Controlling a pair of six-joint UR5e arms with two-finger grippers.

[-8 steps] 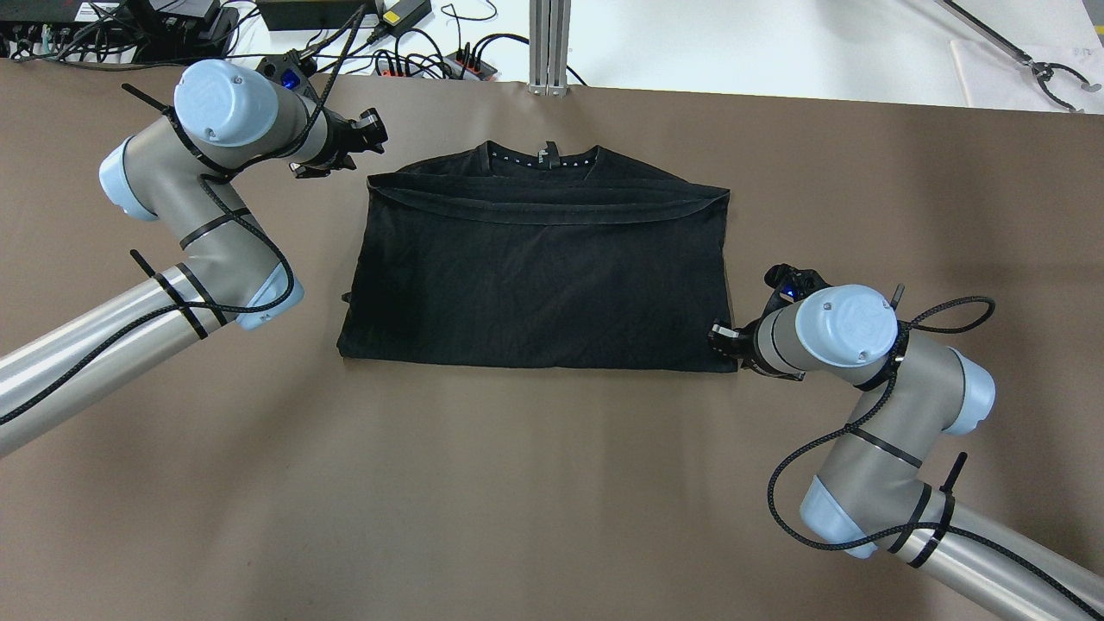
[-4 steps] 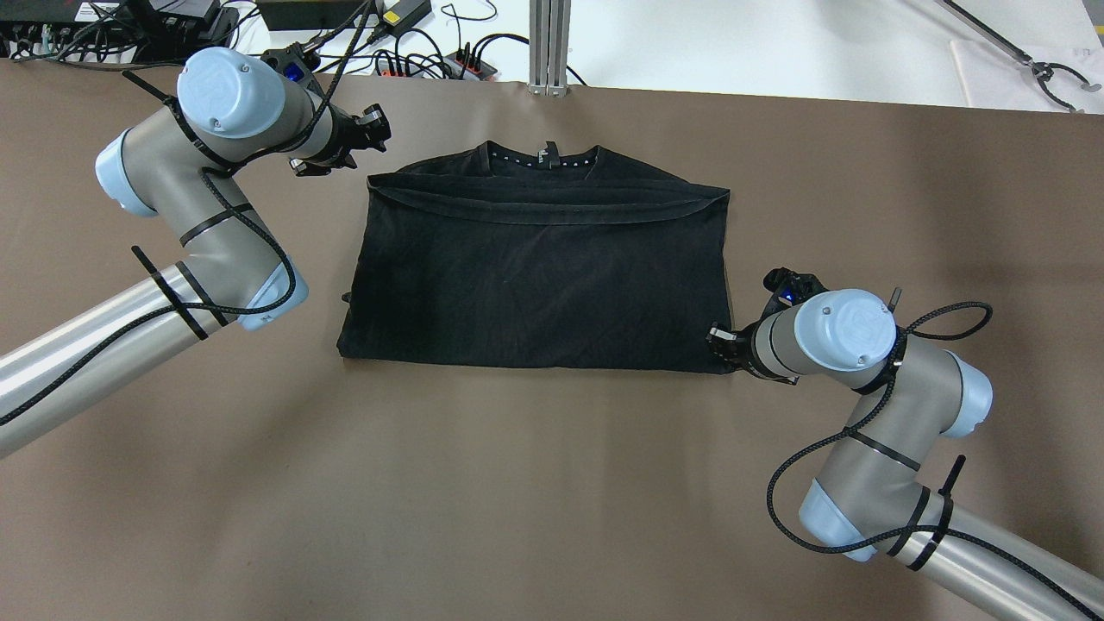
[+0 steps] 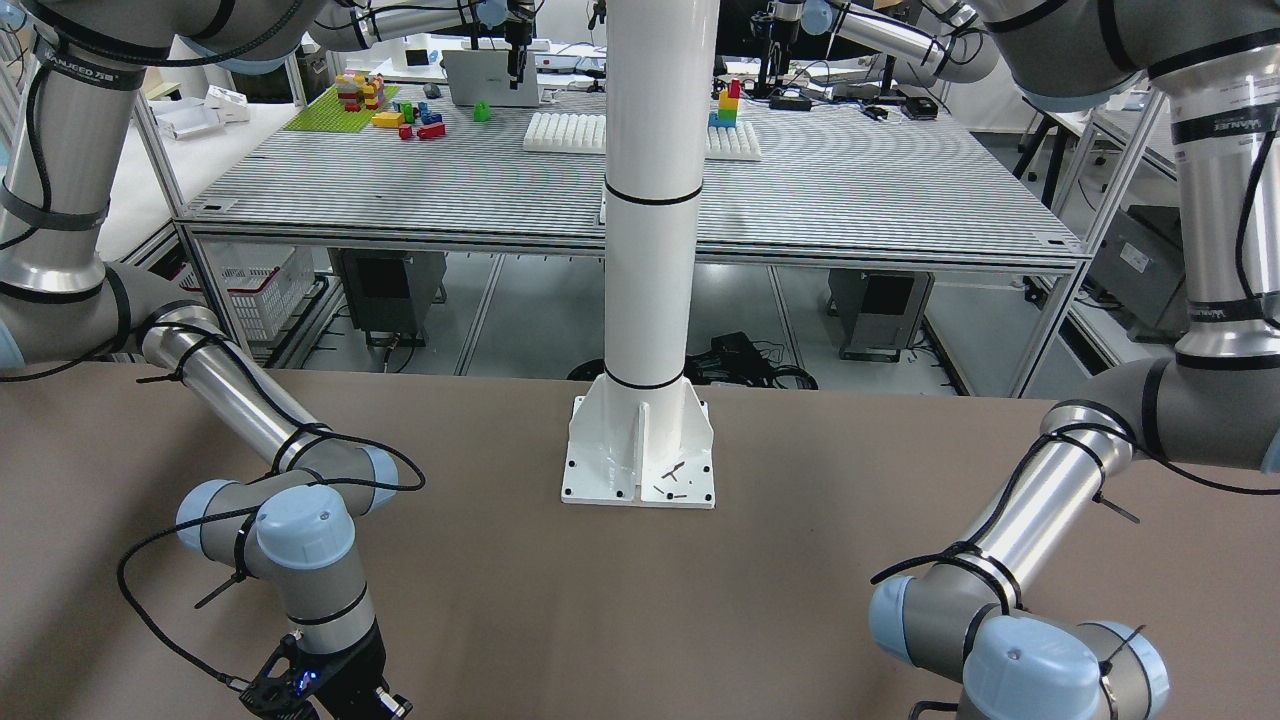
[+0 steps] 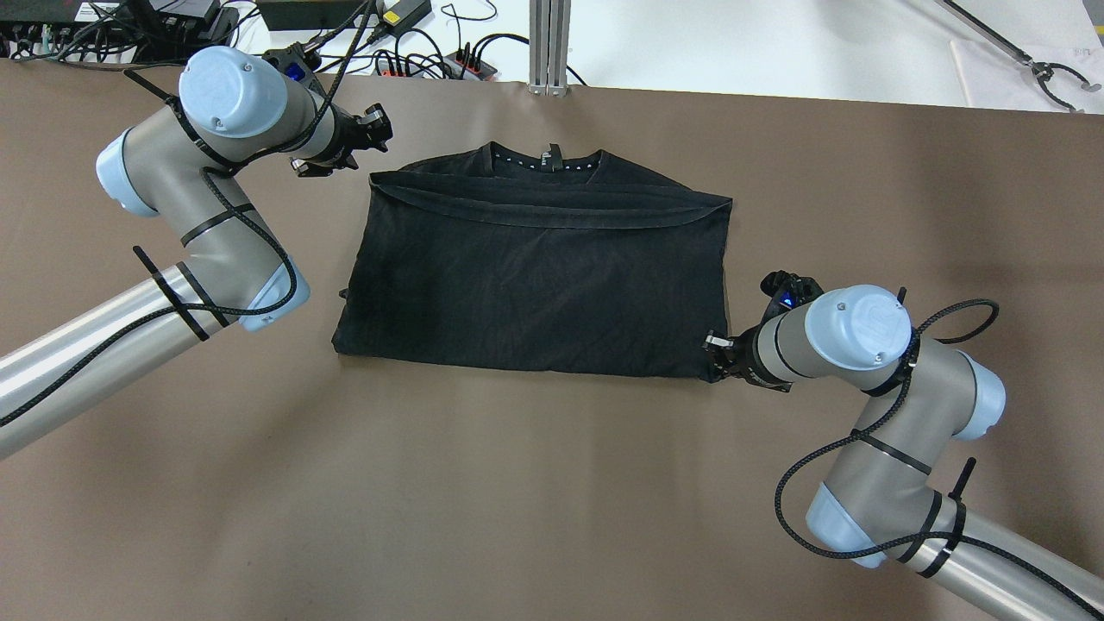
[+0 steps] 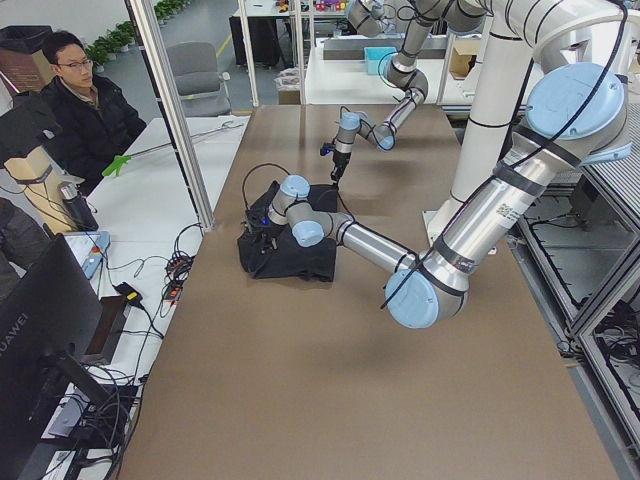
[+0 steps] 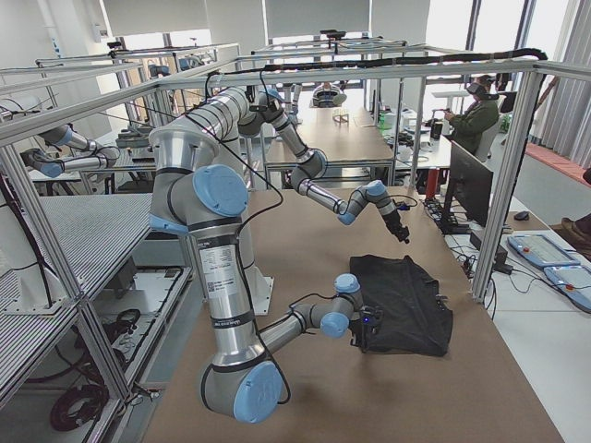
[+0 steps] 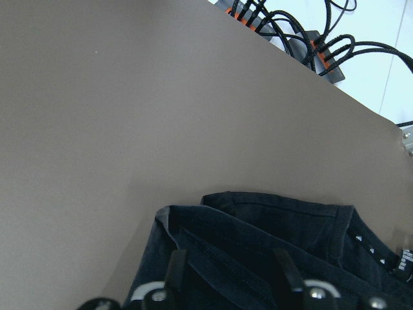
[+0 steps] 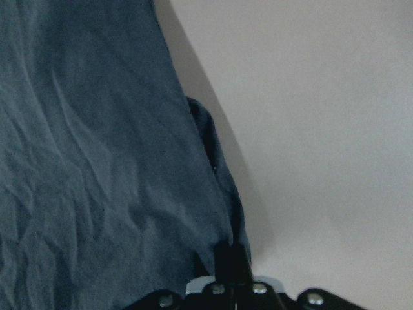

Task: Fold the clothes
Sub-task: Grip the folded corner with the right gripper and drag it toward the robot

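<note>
The black clothes piece lies folded and flat on the brown table, collar at the far edge. My right gripper is at its near right corner. In the right wrist view the gripper is shut on a pinch of the fabric. My left gripper hovers by the far left corner, apart from the fabric. In the left wrist view its fingers stand apart, open and empty, above the corner of the clothes. The clothes do not show in the front-facing view.
The white pole's base plate stands at the robot's side of the table. Cables and power strips and an aluminium post lie beyond the far edge. An operator sits past that edge.
My right gripper has moved a little left with the near right corner, which now sits further inward. The left arm has hardly moved.
</note>
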